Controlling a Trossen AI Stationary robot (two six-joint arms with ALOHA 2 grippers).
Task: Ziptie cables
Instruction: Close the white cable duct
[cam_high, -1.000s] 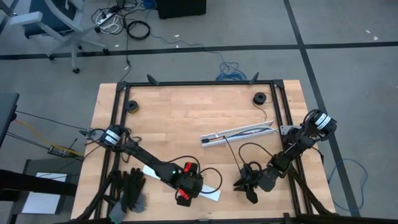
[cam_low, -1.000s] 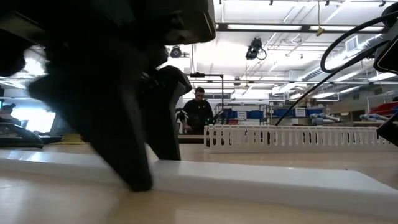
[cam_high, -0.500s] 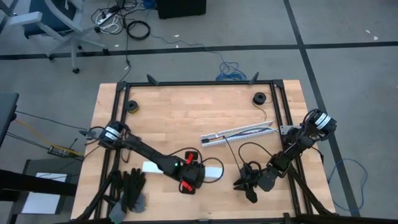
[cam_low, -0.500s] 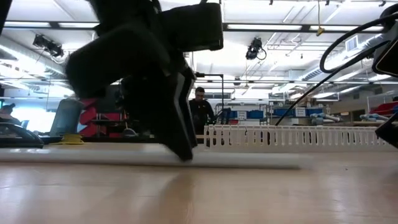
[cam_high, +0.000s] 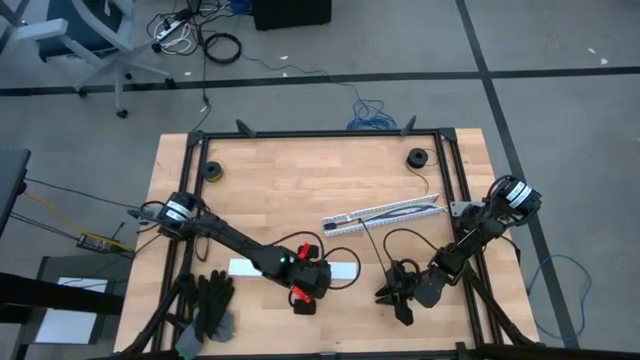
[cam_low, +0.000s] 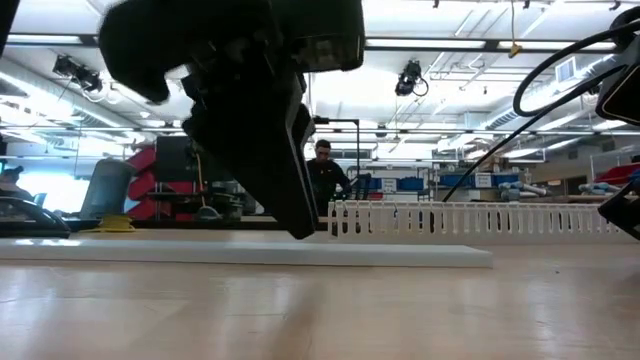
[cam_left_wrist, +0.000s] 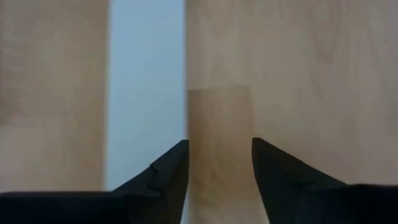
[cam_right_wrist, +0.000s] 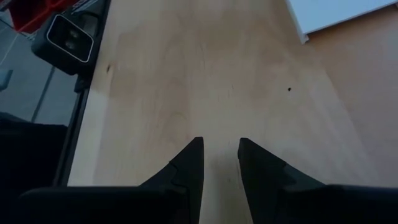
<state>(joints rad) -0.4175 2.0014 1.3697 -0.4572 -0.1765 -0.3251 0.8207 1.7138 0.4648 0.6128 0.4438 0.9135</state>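
From above, the left gripper (cam_high: 306, 283) is sitting low over the near-middle of the wooden tabletop (cam_high: 300, 180), right by the white flat strip (cam_high: 345, 271) that's lying there, while the right gripper (cam_high: 398, 297) is parking near the front right part, well apart from it. The cables (cam_high: 400, 211) are lying inside or along the long white slotted channel (cam_high: 385, 214) toward the right-middle of the tabletop, too small here to pick out colors, and a thin dark wire is running from it toward the right arm. A pair of black gloves (cam_high: 210, 303) is hanging out at the front left edge. From table height, the left gripper (cam_low: 300, 225) is lifting up with its tip just behind the white strip (cam_low: 250, 255), the channel (cam_low: 480, 220) is standing behind that, and a person (cam_low: 322, 178) is standing way back in the room. In the left wrist view, the fingers (cam_left_wrist: 168, 171) are standing apart with bare wood between them, gripping nothing, one finger just at the strip's (cam_left_wrist: 146, 87) edge. In the right wrist view, the fingers (cam_right_wrist: 186, 165) are showing a narrow gap, nothing in it, and pointing at bare tabletop.
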